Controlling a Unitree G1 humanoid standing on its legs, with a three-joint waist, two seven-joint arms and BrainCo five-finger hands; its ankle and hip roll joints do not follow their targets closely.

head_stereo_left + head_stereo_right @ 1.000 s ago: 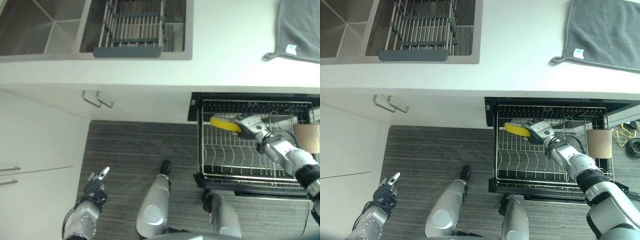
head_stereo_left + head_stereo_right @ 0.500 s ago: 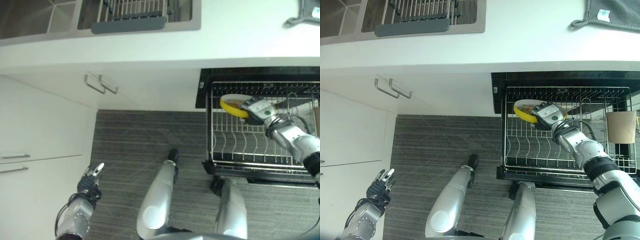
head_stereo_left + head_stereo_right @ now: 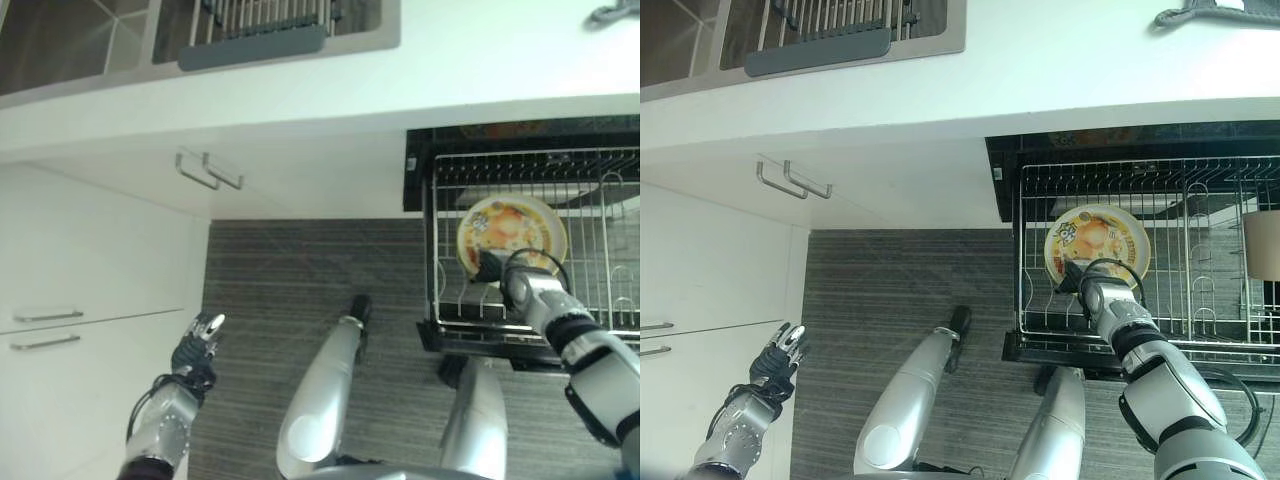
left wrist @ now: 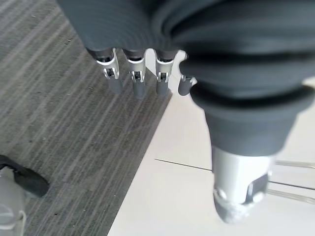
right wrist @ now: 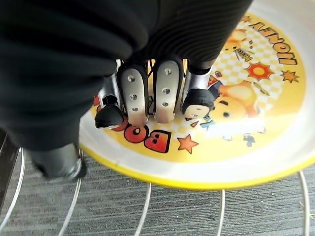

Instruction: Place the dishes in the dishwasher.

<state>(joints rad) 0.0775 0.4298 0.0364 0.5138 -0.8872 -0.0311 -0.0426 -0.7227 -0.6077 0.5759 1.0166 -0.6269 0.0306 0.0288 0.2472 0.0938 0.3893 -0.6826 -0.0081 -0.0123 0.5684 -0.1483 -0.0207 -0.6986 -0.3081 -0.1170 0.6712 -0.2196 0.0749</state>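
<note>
A yellow-rimmed plate [image 3: 512, 232] with a cartoon print stands tilted in the pulled-out dishwasher rack [image 3: 440, 195], its printed face turned up. My right hand [image 3: 1080, 278] holds its lower edge. In the right wrist view the fingers [image 5: 165, 88] curl onto the plate's face [image 5: 261, 73] and the thumb [image 5: 59, 160] sits under the rim, just above the wire tines. My left hand [image 3: 195, 345] hangs low beside the white cabinet, holding nothing, its fingers [image 4: 133, 78] straight.
A tan cup [image 3: 1262, 245] stands at the rack's right side. The white counter [image 3: 480, 70] overhangs the dishwasher, with a sink and its dish drainer [image 3: 265, 20] at the back left. Cabinet handles [image 3: 210, 170] jut out below the counter. A grey towel [image 3: 1220, 12] lies at the back right.
The camera view has shifted. My right hand has brought the plate from edge-on at the rack's back down toward the front tines, its printed face now turned up. The left hand stays hanging.
</note>
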